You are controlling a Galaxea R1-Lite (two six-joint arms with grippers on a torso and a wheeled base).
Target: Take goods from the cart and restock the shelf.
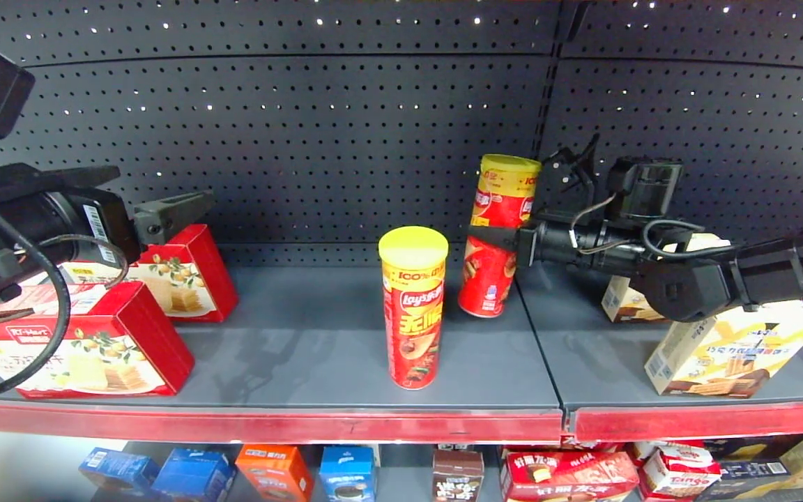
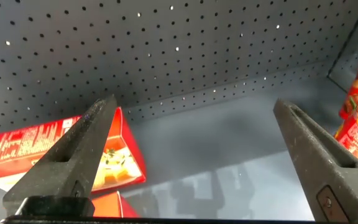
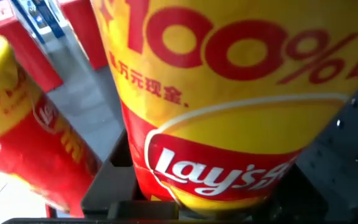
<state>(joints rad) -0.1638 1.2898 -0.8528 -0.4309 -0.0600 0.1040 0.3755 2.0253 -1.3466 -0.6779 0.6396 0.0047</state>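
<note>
On the grey shelf (image 1: 290, 362), close to the seam between its two boards, the right pincer (image 1: 493, 240) is clamped on the held can (image 1: 502, 202), a red-and-yellow tube gripped about halfway up its side. The held can leans a little, its yellow lid tipped toward the right, close in front of the pegboard (image 1: 304, 139). Its base is low at the shelf surface, though whether it touches cannot be told. In the right wrist view the held can (image 3: 229, 93) sits squarely between the dark fingers (image 3: 114, 180) of the right pincer (image 3: 216, 196). The front can (image 3: 30, 124) shows just beside it. That front can (image 1: 413, 307) stands upright on the shelf, nearer the red front lip and to the left of the held can, near it but apart. The left pincer (image 1: 175, 213) hangs over the left part of the shelf, above two red boxes (image 1: 88, 348). Its fingers (image 2: 73, 155) are spread wide with nothing between them. In the left wrist view, bare shelf lies in the gap of the left pincer (image 2: 191, 155) and a red box (image 2: 42, 149) lies past one finger. One red box stands by the front lip; the other stands the same way behind it. At the right end, under the right arm, a cream wafer box (image 1: 729, 352) leans back. Small coloured packs line the lower shelf (image 1: 269, 470).
</note>
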